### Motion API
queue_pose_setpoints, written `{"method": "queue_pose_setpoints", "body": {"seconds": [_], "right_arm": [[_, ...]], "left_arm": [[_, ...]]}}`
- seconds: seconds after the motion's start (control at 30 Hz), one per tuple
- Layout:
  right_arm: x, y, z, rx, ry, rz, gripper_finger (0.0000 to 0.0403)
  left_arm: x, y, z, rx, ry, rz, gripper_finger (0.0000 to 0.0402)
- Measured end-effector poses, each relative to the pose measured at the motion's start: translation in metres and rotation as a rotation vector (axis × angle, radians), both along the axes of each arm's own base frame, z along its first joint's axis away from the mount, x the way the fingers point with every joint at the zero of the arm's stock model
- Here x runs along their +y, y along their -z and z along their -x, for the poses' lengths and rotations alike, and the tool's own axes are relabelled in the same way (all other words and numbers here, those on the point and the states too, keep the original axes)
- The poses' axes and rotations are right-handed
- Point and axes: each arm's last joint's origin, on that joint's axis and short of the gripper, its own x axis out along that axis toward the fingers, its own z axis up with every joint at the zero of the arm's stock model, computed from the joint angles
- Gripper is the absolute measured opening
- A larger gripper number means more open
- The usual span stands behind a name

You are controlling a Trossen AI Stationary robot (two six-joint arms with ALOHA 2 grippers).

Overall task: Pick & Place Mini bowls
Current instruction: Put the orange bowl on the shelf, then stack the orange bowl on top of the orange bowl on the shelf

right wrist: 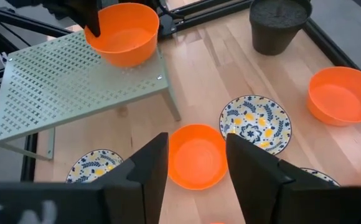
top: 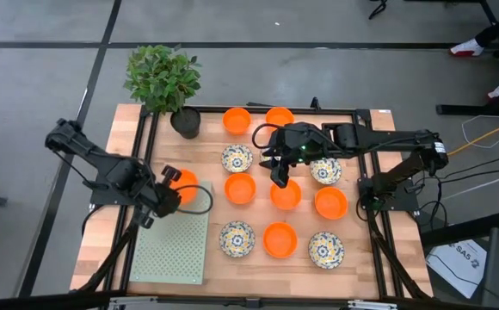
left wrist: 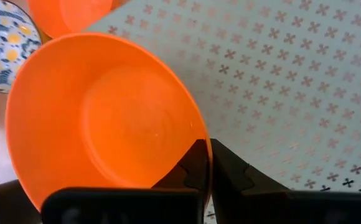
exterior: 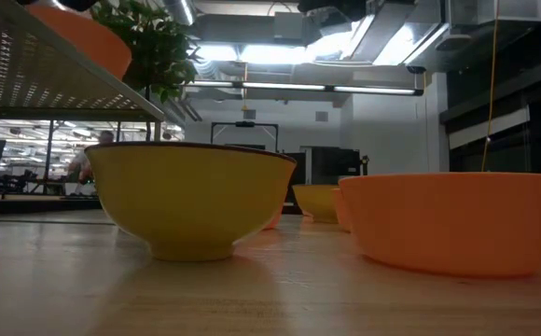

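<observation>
1. The left gripper [top: 170,185] is pinching the rim of a plain bright orange plastic mini bowl [top: 183,186], fingers [left wrist: 196,165] clamped on either side of the rim. It's holding the bowl right over the far corner of the pale green perforated metal shelf [top: 170,245] on the left side of the wooden table [top: 258,267].
2. From the right wrist view, that orange bowl [right wrist: 121,33] is looking like it's sitting on or just above the shelf top [right wrist: 68,87], can't say which.
3. The right gripper [top: 279,169] is hovering with its fingers spread apart and nothing between them, over the middle of the table, high above the mini bowls [right wrist: 196,155].
4. The rest of the mini bowls are sitting in rows on the table, 5 of them white with a blue-and-yellow floral pattern like this one [top: 237,158].
5. A black plant pot [top: 185,121] with a leafy green plant is standing at the far left of the table.
</observation>
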Motion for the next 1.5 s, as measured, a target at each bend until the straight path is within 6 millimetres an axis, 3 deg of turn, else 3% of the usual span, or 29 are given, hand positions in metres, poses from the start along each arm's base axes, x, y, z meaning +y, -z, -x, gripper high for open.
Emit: {"method": "queue_pose_setpoints", "body": {"seconds": [0.2,0.47,0.83,1.0,1.17,1.5], "right_arm": [[0.01,0.0,0.0,0.0,-0.037,0.003,0.016],[0.022,0.0,0.001,-0.001,-0.155,-0.055,0.016],[0.022,0.0,0.001,0.0,-0.173,-0.052,0.016],[0.021,0.0,0.001,0.002,-0.206,0.002,0.016],[0.016,0.002,0.002,0.03,-0.187,-0.003,0.016],[0.013,0.019,0.017,0.264,-0.105,-0.056,0.016]], "left_arm": [[-0.016,0.009,-0.002,0.042,-0.034,-0.006,0.0003],[-0.021,0.012,-0.001,0.113,-0.045,0.063,0.0011],[-0.02,0.009,0.0,0.123,-0.149,0.112,0.0095],[-0.004,-0.02,0.007,0.013,-0.23,0.219,0.0128],[0.019,-0.053,0.017,-0.169,-0.332,0.278,0.0136],[0.062,-0.102,0.001,-0.544,-0.383,0.197,0.0136]]}}
